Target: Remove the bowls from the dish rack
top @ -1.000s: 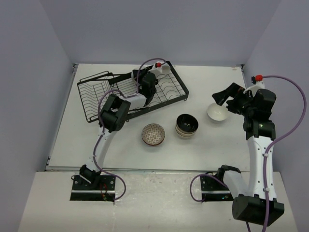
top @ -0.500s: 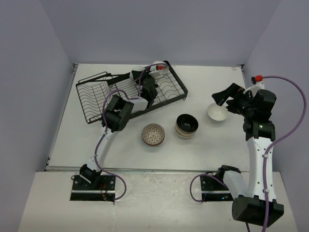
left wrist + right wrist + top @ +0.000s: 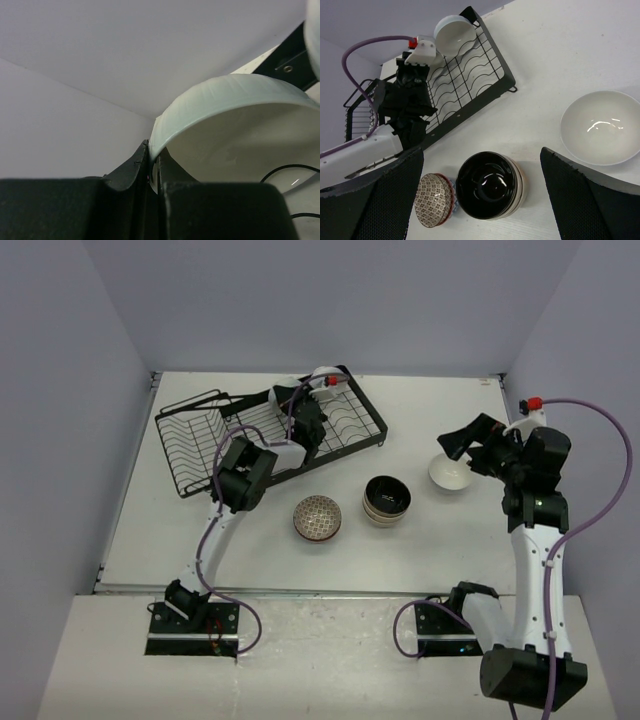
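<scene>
**Desk:** Left arm first. What are the claw and its bowl doing?

**Operator:** Left wrist view. My left gripper (image 3: 152,162) is pressed together on the rim of a plain white bowl (image 3: 235,135), one finger inside the rim and one outside. The bowl is tilted, with its hollow turned toward the camera. From the top view I place this bowl near the middle of the dish rack's back edge. I cannot tell whether it touches the wires there.

**Desk:** And the right arm?

**Operator:** Right wrist view. My right gripper (image 3: 479,151) is spread wide and pinches nothing. It hangs above the table (image 3: 430,550), well to the right of the rack.

**Desk:** Which bowls are off the rack?

**Operator:** There are three groups, all upright on the table:
- (a) A second white bowl (image 3: 600,127) is the farthest from the rack, well apart from its right end.
- (b) The nested tan bowls with dark insides (image 3: 490,186) stand between (a) and the rack. They are near its front edge and do not touch it.
- (c) A patterned bowl (image 3: 434,200), red-speckled inside, is close beside (b) and also in front of the rack.

**Desk:** How does the rack lie?

**Operator:** It lies askew on the table, with the basket section at its left end and the divider tray at its right.
</scene>
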